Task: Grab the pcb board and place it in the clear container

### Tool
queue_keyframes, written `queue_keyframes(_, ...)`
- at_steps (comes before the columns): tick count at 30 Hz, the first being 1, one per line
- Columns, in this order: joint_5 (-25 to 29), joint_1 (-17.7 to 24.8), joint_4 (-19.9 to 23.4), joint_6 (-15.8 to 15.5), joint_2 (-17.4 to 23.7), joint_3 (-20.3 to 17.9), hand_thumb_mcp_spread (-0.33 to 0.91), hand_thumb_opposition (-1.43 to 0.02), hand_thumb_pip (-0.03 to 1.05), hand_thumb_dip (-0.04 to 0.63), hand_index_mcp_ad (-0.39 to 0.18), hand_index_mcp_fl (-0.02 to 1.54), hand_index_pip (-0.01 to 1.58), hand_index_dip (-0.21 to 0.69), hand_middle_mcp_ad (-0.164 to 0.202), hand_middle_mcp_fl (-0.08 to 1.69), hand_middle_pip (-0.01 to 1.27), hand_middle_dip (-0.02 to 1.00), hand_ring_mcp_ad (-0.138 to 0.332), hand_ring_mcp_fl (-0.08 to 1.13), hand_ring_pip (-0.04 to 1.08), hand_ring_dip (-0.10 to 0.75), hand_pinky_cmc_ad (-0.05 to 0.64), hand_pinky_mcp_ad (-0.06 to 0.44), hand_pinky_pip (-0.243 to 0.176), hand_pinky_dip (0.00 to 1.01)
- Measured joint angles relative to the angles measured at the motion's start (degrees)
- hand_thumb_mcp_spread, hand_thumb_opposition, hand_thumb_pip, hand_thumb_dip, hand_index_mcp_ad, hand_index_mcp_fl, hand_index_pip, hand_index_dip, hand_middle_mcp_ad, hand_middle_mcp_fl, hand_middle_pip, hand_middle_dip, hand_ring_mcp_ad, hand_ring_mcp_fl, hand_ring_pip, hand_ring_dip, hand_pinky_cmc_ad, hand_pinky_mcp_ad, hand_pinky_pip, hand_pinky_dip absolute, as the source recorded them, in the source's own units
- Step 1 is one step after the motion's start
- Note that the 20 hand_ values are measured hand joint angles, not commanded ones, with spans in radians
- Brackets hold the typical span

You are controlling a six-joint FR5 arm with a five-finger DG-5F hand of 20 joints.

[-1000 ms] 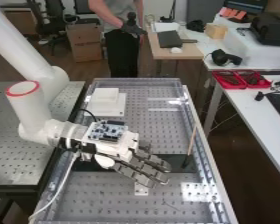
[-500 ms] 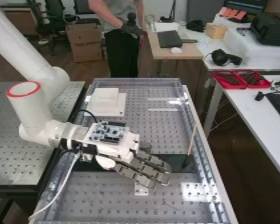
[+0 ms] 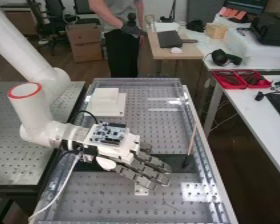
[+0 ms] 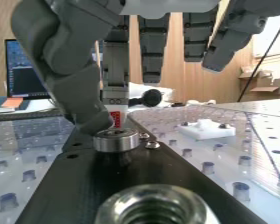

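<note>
Nearest me, a small white bracket [image 3: 141, 189] sits on the perforated desk [image 3: 97, 205]. Just beyond, the robot hand [image 3: 144, 167] is open over a black bar [image 3: 178, 161] — fingers loosely extended, nothing gripped. A circuit board [image 3: 109, 134] sits on the back of its mount. Farther off are a stepped white block [image 3: 107, 102] and — well to the side — red trays [image 3: 241, 79].

So the block [image 3: 107, 103] sits near the far left corner of the desk [image 3: 170, 204], the bar [image 3: 178, 161] runs crosswise well before it, and the stick [image 3: 192, 139] is by the right edge.
</note>
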Motion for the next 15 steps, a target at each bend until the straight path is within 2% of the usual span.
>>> queue_keyframes(4,0.2,0.0,0.6,0.3,0.0,-0.1,0.48,-0.81,0.72,0.253,-0.094,0.22,1.56,0.127,0.061,0.24,0.13,0.19,0.216,0.03,0.1,0.016,0.314,0.183,-0.04,0.27)
queue_keyframes(6,0.3,0.0,0.8,0.5,0.0,-0.2,0.48,-0.82,0.69,0.262,-0.103,0.24,1.55,0.126,0.061,0.24,0.13,0.19,0.215,0.04,0.1,0.016,0.314,0.183,-0.026,0.27)
queue_keyframes(9,0.5,0.1,1.2,0.7,0.0,-0.3,0.49,-0.84,0.66,0.258,-0.11,0.26,1.55,0.124,0.058,0.28,0.13,0.19,0.216,0.05,0.1,0.016,0.314,0.18,-0.028,0.25)
queue_keyframes(11,0.7,0.1,1.6,0.9,0.0,-0.4,0.51,-0.85,0.63,0.251,-0.11,0.3,1.54,0.117,0.059,0.29,0.13,0.19,0.215,0.06,0.1,0.017,0.314,0.18,-0.01,0.23)
queue_keyframes(15,1.1,0.3,2.7,1.5,0.1,-0.6,0.52,-0.86,0.58,0.237,-0.112,0.37,1.54,0.108,0.059,0.29,0.13,0.19,0.22,0.08,0.1,0.024,0.332,0.182,-0.01,0.22)
